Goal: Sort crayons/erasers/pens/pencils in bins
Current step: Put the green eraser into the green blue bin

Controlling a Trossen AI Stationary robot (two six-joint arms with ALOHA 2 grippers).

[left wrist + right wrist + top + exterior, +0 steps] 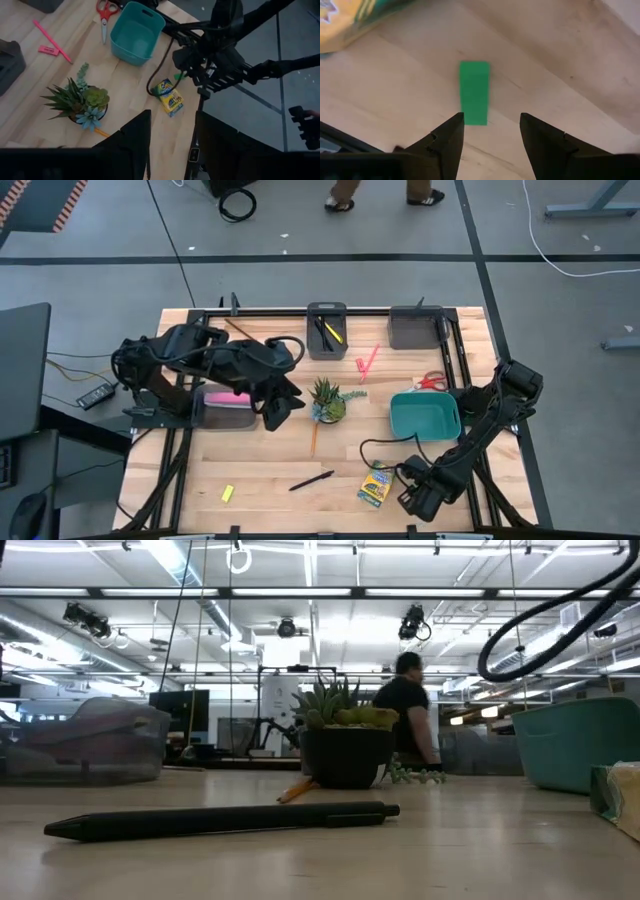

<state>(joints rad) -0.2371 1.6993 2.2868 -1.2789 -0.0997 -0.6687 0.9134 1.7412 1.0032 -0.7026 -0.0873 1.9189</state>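
A pale wooden plank table (260,460) carries everything. On it rest a small potted succulent (327,401), a wide teal plastic bin (425,416), two grey bins (327,330) along the far edge, red-handled scissors (431,382), a black pen (311,480), a yellow eraser block (227,493), a printed yellow-and-green crayon box (376,485) and a green eraser block (474,92).

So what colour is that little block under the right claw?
Plain green. The eraser shows best in the right wrist view, lying on the table just ahead of the open right claw.
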